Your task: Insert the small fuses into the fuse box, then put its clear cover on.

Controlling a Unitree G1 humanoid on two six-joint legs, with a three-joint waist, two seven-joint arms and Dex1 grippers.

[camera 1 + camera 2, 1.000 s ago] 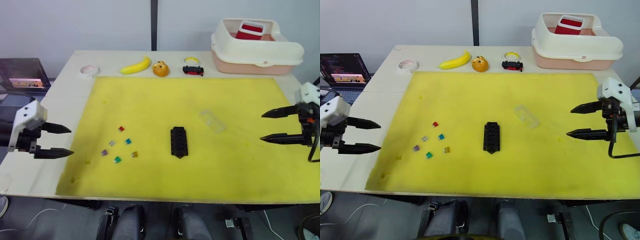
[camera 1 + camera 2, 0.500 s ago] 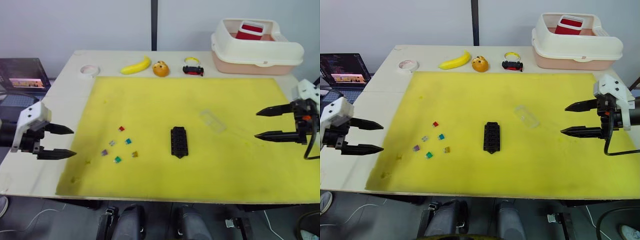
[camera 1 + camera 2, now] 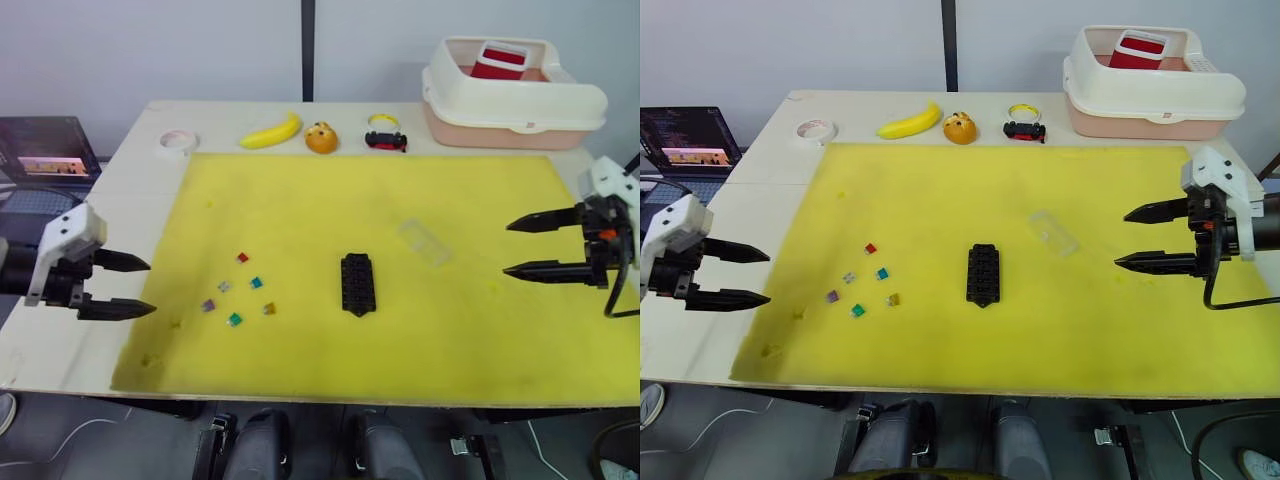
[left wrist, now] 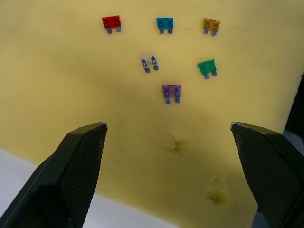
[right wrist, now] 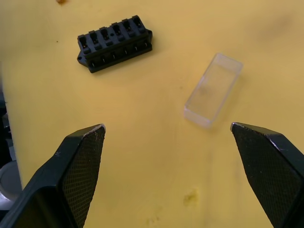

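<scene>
Nearest, the left end effector (image 3: 128,287) hangs spread wide at the yellow mat's (image 3: 380,200) left edge, aimed at the small fuses (image 3: 240,288), which lie loose in a cluster just beyond, likely for easy single picks; mid-mat sits the fuse box (image 3: 357,284), slots up and empty; the right end effector (image 3: 525,246), likewise spread and holding nothing, faces the clear cover (image 3: 424,242) lying flat beside the box; farther back, a banana (image 3: 272,131) rests on the tabletop (image 3: 140,180).

Pale wooden table (image 3: 140,190) against a plain grey wall (image 3: 150,50), perhaps panelled.
</scene>
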